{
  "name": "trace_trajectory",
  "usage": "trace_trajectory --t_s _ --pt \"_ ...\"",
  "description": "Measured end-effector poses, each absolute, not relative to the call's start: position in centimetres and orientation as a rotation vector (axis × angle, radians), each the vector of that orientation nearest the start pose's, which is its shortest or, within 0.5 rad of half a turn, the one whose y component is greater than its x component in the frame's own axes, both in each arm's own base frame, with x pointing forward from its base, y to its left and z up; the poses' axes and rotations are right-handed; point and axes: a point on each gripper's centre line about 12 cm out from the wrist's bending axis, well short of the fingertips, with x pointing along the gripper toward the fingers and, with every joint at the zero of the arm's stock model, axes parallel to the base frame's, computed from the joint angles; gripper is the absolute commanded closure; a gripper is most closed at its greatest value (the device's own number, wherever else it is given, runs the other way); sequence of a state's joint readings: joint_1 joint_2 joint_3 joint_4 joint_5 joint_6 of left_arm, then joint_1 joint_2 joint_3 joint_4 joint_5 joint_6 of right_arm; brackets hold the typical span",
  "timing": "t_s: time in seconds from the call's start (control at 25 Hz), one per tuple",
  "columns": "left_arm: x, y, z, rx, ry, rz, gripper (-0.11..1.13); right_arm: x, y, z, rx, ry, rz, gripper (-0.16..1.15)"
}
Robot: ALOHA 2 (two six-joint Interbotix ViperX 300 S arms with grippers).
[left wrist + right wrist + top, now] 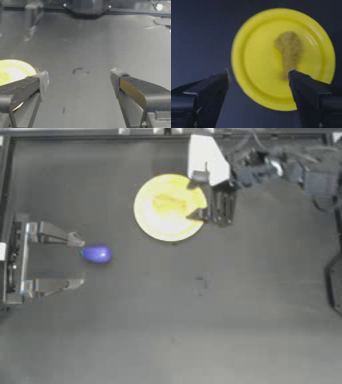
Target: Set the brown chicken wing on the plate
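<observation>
1. As it carries everything listed here, the desk (200,328) comes first: dark, flat, with the arms reaching in from left and right.
2. Plate (150,220): large, round, pale yellow, lying flat on the far half of the desk, about midway between left and right. Its edge also shows in the left wrist view (20,66).
3. Right claw (199,196): hangs over the right rim of the plate, jaws spread wide, nothing between them. In its own wrist view (258,76) the two dark jaws frame the plate without touching the food.
4. Left claw (80,262): parked at the left edge of the desk, well apart from the plate, jaws wide and empty.
5. Brown chicken wing (288,51): small, lumpy, golden-brown, lying on the plate's face, clear of both jaws. In the top view it is only a darker patch near the plate's middle (168,204).
6. Blue-purple object (97,254): small, rounded, on the desk just beside the left claw's tips; not part of the task.
7. Progress, as a judgement: the wing appears placed and released, so the task looks done bar withdrawing the right arm.
8. View differences: only the right wrist view shows the wing's drumstick shape and its separation from the jaws; only the top view shows the blue-purple object and both arms together.
</observation>
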State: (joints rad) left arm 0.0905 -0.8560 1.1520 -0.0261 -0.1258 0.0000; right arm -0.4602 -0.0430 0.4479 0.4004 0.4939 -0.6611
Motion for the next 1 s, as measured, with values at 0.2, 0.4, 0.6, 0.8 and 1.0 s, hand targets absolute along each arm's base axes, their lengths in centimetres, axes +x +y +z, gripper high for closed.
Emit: trace_trajectory --t_s 0.2,0.4,0.6,0.8,1.0 --pt "21.5 2.1 26.0 -0.031 0.175 0.102 0.0 34.6 -13.0 23.2 0.016 0.758 -0.142 0.0" --pt "21.5 2.2 26.0 -0.033 0.177 0.105 0.0 32.6 -11.0 23.4 0.043 0.684 -0.164 0.0" --pt "21.5 2.2 26.0 -0.03 0.177 0.104 0.0 30.7 -9.5 23.7 0.048 0.604 -0.192 0.0" --pt "21.4 2.3 26.0 -0.029 0.181 0.11 0.01 28.8 -8.4 24.1 0.068 0.53 -0.217 0.0" --pt "21.3 2.5 25.8 -0.031 0.198 0.119 0.01 27.8 -7.4 24.1 0.069 0.492 -0.217 0.0"
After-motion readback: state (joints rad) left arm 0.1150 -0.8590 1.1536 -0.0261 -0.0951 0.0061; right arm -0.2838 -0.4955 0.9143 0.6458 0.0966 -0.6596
